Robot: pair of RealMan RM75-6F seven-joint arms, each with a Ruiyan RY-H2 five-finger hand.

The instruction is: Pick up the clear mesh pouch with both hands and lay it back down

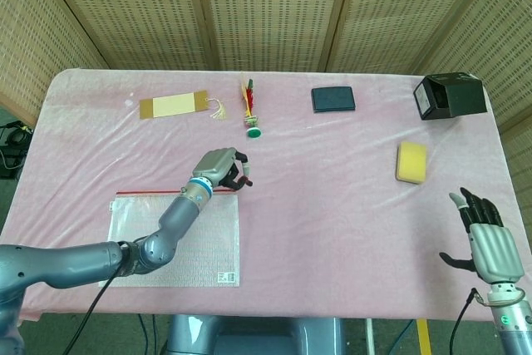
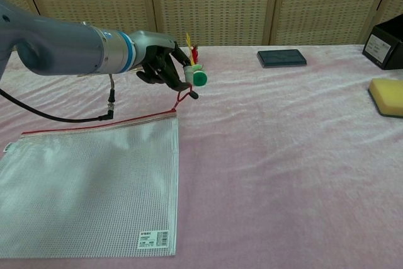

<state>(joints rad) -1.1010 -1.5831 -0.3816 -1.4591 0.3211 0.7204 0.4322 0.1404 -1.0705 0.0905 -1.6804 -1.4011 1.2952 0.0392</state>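
Note:
The clear mesh pouch [image 1: 174,239] [image 2: 94,187] with a red zipper edge lies at the table's front left. Its far right corner is lifted off the cloth. My left hand [image 1: 218,169] [image 2: 160,64] is above that corner, fingers curled, and pinches the red zipper pull [image 2: 182,97] that hangs taut down to the pouch. My right hand [image 1: 486,239] hovers at the table's front right edge with its fingers spread and nothing in it, far from the pouch. The chest view does not show it.
A gold bookmark [image 1: 172,106], a feathered toy with a green tip [image 1: 251,118] [image 2: 199,78] and a dark pad [image 1: 332,99] [image 2: 281,58] lie along the back. A black box [image 1: 449,96] and a yellow sponge [image 1: 411,162] [image 2: 387,97] sit at the right.

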